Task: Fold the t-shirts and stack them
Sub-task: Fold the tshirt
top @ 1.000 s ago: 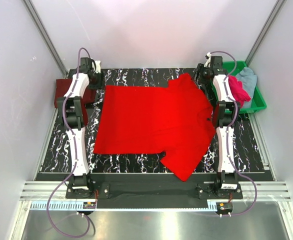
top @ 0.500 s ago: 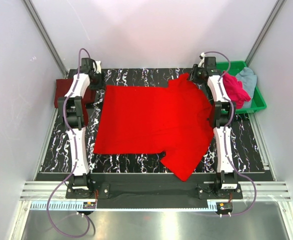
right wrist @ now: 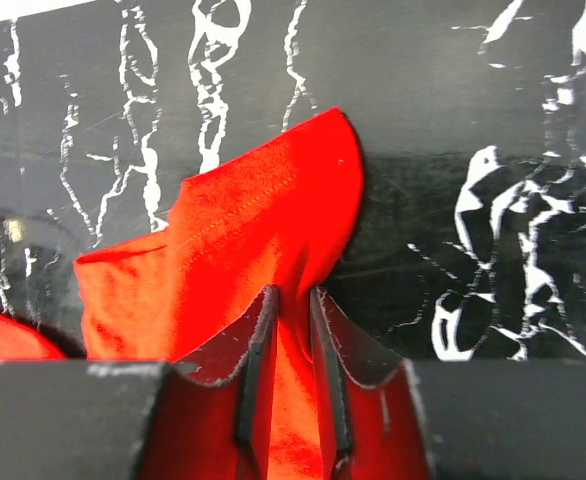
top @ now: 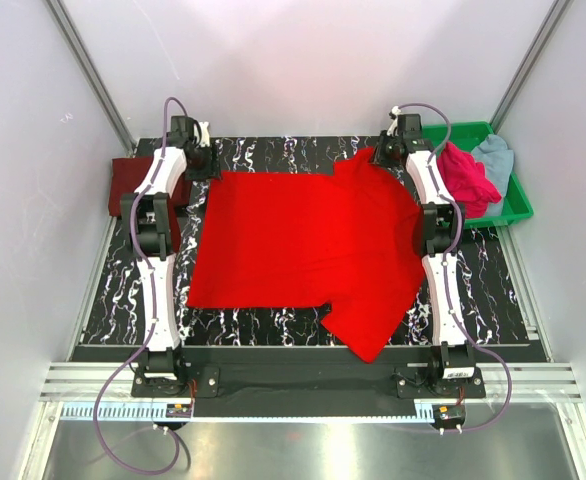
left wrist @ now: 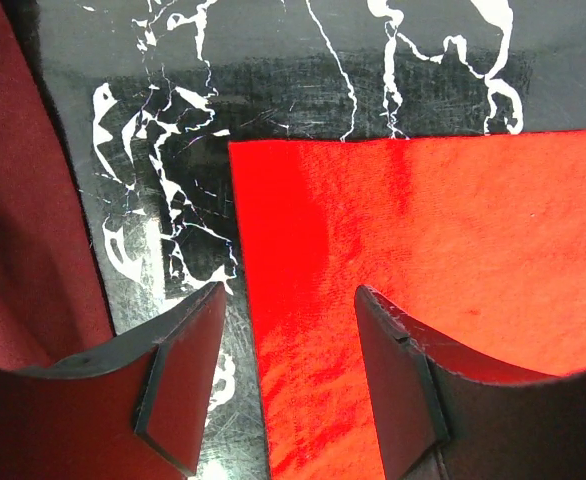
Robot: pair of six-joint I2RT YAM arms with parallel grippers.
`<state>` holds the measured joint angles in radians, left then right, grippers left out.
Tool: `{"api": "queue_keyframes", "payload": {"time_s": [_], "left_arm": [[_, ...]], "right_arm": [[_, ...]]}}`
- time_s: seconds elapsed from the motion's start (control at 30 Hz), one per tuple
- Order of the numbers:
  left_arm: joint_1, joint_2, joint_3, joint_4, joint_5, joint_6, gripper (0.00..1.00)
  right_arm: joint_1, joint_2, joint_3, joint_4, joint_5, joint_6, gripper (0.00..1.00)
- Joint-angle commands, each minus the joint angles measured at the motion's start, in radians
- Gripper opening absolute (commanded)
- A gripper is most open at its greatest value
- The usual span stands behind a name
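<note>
The right gripper stands narrow. Its two fingers are pressed on a fold of the bright red t-shirt, and the cloth is pinched between them. It is the far sleeve of this shirt that is held; the sleeve is bunched and raised a little from the table, with its rounded end lying just beyond the fingertips. In the top view this right gripper is at the far right of the table, near the green tray.

The left gripper is half wide and holds nothing. Its jaws stand on both sides of the left edge of the bright red t-shirt, close to the far left corner of the cloth: one finger is over the bare table, the other over the red cloth. I cannot tell if the fingertips touch the surface. From above, the left gripper is at the far left.

The bright red t-shirt lies spread flat in the middle of the black marbled table, with the hem to the left and the collar to the right. Its near sleeve reaches over the near edge of the marbled surface.

The dark maroon t-shirt lies at the far left edge of the table, just beside the left arm. The magenta-pink t-shirt and the pale grey-blue t-shirt lie crumpled together in the green tray.
</note>
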<state>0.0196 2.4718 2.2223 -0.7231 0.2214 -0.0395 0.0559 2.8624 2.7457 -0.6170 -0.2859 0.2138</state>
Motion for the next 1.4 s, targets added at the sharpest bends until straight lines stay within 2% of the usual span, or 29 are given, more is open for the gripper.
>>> {"api": "queue_keyframes", "payload": {"time_s": [0.0,0.1,0.27,0.4,0.53,0.7,0.73,0.77,0.8,0.97,1.37], "left_arm": [[0.003,-0.066,0.004,0.030,0.006,-0.013,0.60],[0.005,-0.060,0.011,0.033,-0.025,-0.010,0.59],[0.009,-0.050,0.028,0.045,-0.076,-0.014,0.59],[0.009,-0.045,0.034,0.047,-0.088,-0.014,0.60],[0.016,-0.045,0.039,0.051,-0.119,-0.013,0.61],[0.019,-0.033,0.043,0.051,-0.136,-0.011,0.61],[0.017,-0.028,0.043,0.051,-0.136,-0.013,0.61],[0.017,-0.027,0.043,0.051,-0.134,-0.014,0.61],[0.017,-0.027,0.045,0.053,-0.126,-0.014,0.61],[0.019,-0.005,0.060,0.056,-0.111,-0.011,0.61],[0.017,0.107,0.142,0.080,0.026,-0.020,0.64]], "right_arm": [[-0.004,-0.006,0.023,0.011,0.056,-0.013,0.26],[-0.007,-0.008,0.026,0.010,0.076,-0.022,0.17],[-0.018,-0.011,0.031,0.019,0.123,-0.040,0.17],[-0.027,-0.012,0.025,0.020,0.119,-0.051,0.10],[-0.033,-0.017,0.019,0.011,0.145,-0.057,0.13],[-0.039,-0.021,0.012,0.007,0.151,-0.064,0.12],[-0.041,-0.021,0.012,0.005,0.163,-0.063,0.16],[-0.041,-0.021,0.012,0.002,0.168,-0.065,0.31],[-0.041,-0.021,0.014,0.003,0.175,-0.064,0.36],[-0.041,-0.025,0.009,-0.001,0.179,-0.070,0.33],[-0.042,-0.046,-0.027,-0.023,0.191,-0.088,0.28]]}}
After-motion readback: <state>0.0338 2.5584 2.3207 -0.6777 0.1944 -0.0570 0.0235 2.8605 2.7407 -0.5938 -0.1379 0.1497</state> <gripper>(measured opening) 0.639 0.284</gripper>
